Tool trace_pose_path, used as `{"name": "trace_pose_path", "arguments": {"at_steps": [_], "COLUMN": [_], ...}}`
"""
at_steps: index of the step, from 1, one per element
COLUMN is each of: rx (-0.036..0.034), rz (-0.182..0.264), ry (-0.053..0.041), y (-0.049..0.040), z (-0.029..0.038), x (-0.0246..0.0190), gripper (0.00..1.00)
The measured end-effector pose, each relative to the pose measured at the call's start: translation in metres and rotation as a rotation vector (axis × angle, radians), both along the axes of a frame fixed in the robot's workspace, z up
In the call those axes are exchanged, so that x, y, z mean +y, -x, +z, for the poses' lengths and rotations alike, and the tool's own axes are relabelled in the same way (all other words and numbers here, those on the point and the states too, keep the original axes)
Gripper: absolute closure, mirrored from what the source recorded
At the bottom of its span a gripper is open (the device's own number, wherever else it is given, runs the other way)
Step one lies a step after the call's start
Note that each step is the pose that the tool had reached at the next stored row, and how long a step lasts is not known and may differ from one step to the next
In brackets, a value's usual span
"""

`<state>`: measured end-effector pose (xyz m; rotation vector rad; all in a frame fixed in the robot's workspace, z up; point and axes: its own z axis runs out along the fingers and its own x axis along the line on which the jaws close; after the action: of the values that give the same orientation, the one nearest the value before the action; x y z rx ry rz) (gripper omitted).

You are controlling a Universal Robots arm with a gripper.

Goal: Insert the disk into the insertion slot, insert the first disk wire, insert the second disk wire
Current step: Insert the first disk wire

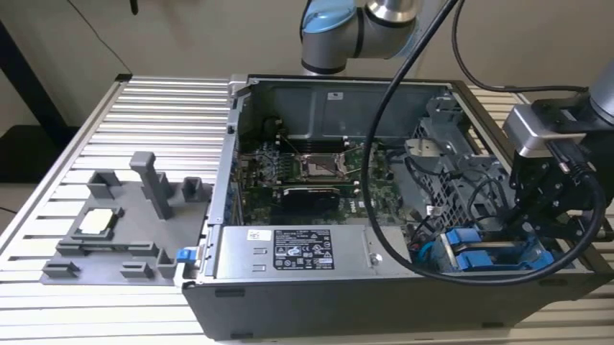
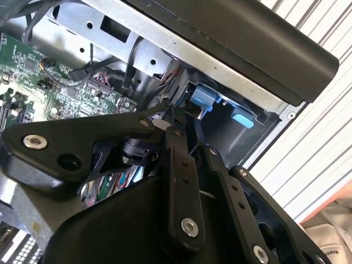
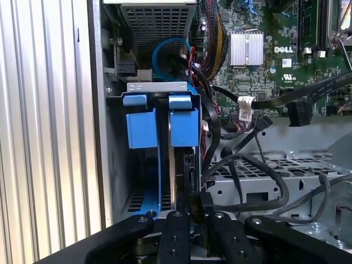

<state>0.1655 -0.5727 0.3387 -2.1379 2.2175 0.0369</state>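
One blue-framed disk stands in the grey sheet-metal insertion slot at the case's front corner; it is the one I am at. In the exterior view this blue frame sits at the right end of the open case. My gripper hangs just above the edge of that disk, its fingers close together on the black plug of a disk wire, whose cable runs off sideways. The gripper also shows in the exterior view, and in the second wrist view its tips point at the blue frame.
A green motherboard fills the case's middle, with a power supply at the front. Loose black cables and a free plug cross beside the bay. A grey fixture sits on the slatted table at the exterior view's left.
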Motion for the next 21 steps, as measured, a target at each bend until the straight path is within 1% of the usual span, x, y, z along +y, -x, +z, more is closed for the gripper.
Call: {"name": "trace_pose_path", "arguments": {"at_steps": [21], "rx": [-0.0004], "rz": [-0.001], "ry": [-0.0024], "y": [0.0], "z": [-0.0052], "x": [0.0], "gripper": [0.81]}}
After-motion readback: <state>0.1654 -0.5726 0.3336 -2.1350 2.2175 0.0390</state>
